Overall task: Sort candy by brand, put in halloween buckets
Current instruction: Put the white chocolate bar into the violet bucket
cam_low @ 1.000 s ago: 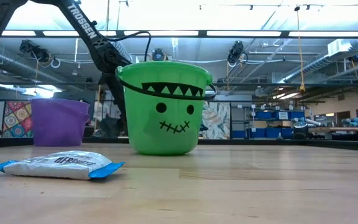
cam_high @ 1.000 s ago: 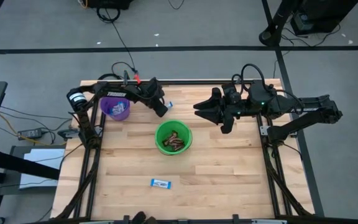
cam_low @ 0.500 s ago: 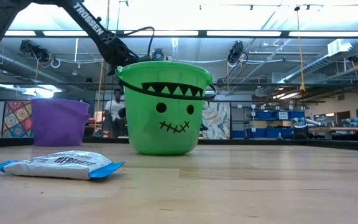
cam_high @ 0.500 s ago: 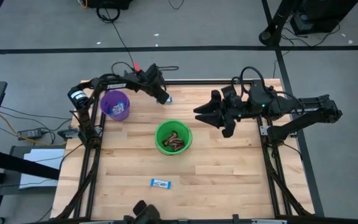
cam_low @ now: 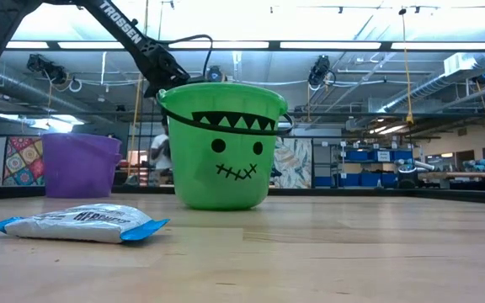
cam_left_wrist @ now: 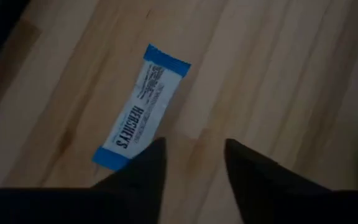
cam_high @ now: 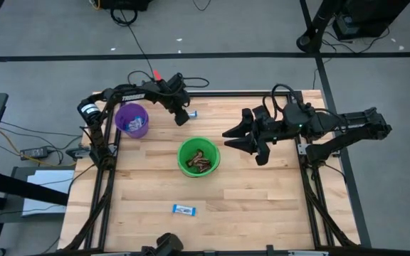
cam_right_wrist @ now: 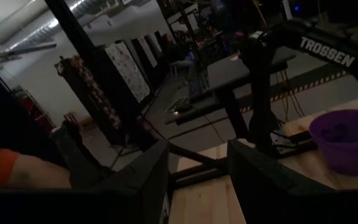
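Note:
A blue-and-white candy bar (cam_left_wrist: 142, 109) lies flat on the wood by the table's far edge (cam_high: 193, 113). My left gripper (cam_left_wrist: 191, 146) hangs open just above and beside the bar, one fingertip near its end; in the high view the left gripper (cam_high: 183, 118) is between the bar and the purple bucket (cam_high: 132, 119). The purple bucket holds light-wrapped candy. The green bucket (cam_high: 198, 156) at mid-table holds brown bars. A second blue-and-white bar (cam_high: 184, 209) lies near the front edge. My right gripper (cam_high: 228, 136) hovers open, right of the green bucket, holding nothing.
In the low view the front bar (cam_low: 78, 223) lies before the green bucket (cam_low: 221, 147) and the purple bucket (cam_low: 78, 164). Bare wood spreads across the near half of the table. A person stands in the room beyond the far edge (cam_low: 160, 156).
My left gripper has risen and gone toward the table's far edge, away from the green bucket. The blue-and-white bar beside it now lies a little nearer the far edge than before.

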`<state>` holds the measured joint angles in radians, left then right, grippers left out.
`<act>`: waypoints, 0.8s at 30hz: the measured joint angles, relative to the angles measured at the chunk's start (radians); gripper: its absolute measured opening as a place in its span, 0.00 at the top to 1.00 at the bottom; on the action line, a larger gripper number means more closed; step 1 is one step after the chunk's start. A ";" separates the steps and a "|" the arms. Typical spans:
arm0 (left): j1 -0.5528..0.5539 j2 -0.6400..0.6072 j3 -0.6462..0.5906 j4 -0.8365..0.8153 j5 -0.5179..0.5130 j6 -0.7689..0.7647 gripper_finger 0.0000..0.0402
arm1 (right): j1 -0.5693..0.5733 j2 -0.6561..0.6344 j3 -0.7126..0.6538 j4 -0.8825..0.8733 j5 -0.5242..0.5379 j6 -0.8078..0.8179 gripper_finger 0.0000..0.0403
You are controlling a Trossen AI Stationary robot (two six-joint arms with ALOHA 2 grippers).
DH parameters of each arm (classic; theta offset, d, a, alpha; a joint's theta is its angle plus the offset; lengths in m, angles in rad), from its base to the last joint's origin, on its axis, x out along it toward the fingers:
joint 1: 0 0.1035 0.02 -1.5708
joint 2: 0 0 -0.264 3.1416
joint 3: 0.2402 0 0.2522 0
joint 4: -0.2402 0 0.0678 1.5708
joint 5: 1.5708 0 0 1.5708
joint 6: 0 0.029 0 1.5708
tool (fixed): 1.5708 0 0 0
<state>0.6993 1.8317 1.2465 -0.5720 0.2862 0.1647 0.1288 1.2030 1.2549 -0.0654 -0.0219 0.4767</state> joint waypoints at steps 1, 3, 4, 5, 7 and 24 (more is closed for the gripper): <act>-0.001 0.000 0.000 0.001 -0.004 0.030 0.54 | 0.002 0.000 0.000 -0.007 0.000 0.001 0.56; -0.006 0.000 0.001 0.004 -0.041 0.082 0.45 | 0.006 0.000 0.000 -0.014 0.000 0.002 0.56; -0.008 -0.001 0.001 0.005 -0.068 0.102 0.40 | 0.007 0.000 0.000 -0.014 0.001 0.009 0.56; -0.010 -0.001 0.001 0.005 -0.097 0.119 0.36 | 0.008 0.000 0.000 -0.014 0.001 0.013 0.56; -0.010 -0.002 0.001 0.007 -0.150 0.147 0.28 | 0.008 0.000 0.000 -0.014 0.001 0.017 0.56; -0.014 0.082 -0.007 0.058 -0.148 0.175 0.17 | -0.008 0.000 0.000 -0.014 -0.023 0.036 0.56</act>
<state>0.6857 1.9136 1.2396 -0.5139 0.1385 0.3401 0.1204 1.2030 1.2549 -0.0790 -0.0454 0.5125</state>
